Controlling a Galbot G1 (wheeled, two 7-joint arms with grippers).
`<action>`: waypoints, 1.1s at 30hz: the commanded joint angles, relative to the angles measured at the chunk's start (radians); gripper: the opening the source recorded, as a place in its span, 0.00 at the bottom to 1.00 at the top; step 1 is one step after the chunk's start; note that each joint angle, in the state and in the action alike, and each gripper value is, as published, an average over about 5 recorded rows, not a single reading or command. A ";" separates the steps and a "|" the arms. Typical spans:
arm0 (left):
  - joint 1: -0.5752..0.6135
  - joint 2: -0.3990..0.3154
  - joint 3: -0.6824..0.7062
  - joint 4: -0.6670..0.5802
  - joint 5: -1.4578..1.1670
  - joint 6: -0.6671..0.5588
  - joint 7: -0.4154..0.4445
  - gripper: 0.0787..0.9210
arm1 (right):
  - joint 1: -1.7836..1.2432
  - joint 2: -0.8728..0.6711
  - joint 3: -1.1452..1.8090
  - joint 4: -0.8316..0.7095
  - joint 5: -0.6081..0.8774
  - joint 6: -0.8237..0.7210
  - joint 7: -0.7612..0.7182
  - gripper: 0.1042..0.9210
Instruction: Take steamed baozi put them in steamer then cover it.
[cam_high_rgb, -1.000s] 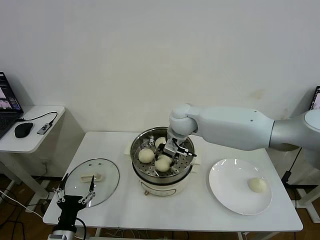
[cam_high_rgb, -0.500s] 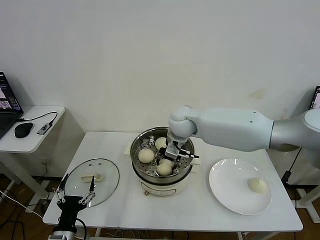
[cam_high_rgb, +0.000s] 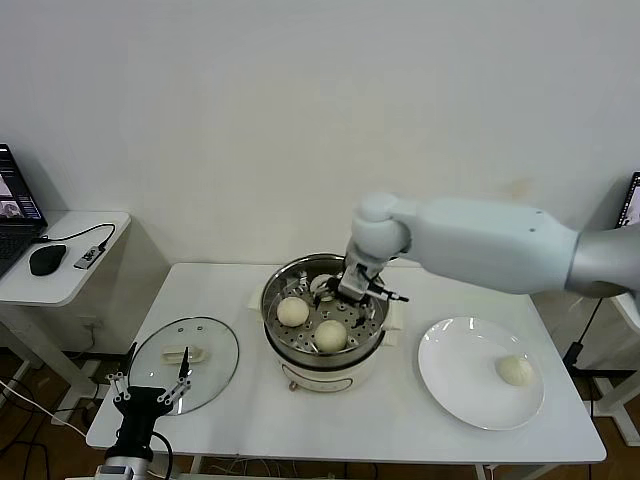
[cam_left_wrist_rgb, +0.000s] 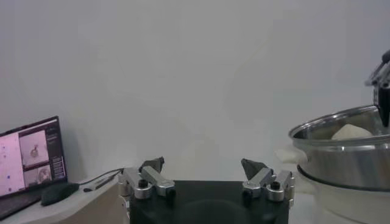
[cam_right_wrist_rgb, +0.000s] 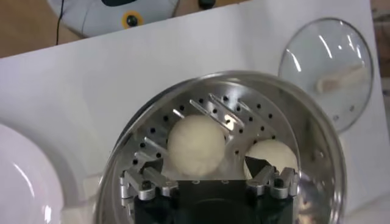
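Three round cream-white dough buns (cam_high_rgb: 330, 334) sit in the shiny steel steamer (cam_high_rgb: 300, 350); right gripper (cam_high_rgb: 352, 290) hovers above, fingers apart, empty. Left gripper (cam_high_rgb: 150, 396) waits spread at the table's near-left edge.

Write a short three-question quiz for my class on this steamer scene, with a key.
1. How many baozi are visible on the steamer's tray in the head view?
2. True or false: the cover is on the steamer.
3. Where does the last bun lie? A) on the white plate B) in the right gripper C) under the cover

Key: 1. Three, left, near-centre and back; the right gripper hides part of the tray. 2. False; it lies on the table, near the left gripper. 3. A.
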 joint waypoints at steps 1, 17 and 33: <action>-0.006 0.007 0.004 0.003 0.000 0.001 0.002 0.88 | 0.029 -0.248 0.056 0.042 0.057 -0.325 -0.022 0.88; -0.023 0.027 0.028 0.025 -0.001 -0.001 0.000 0.88 | -0.281 -0.700 0.209 0.157 -0.127 -0.480 0.030 0.88; -0.009 0.023 0.025 0.024 0.010 -0.001 0.001 0.88 | -0.970 -0.680 0.832 -0.027 -0.295 -0.411 0.018 0.88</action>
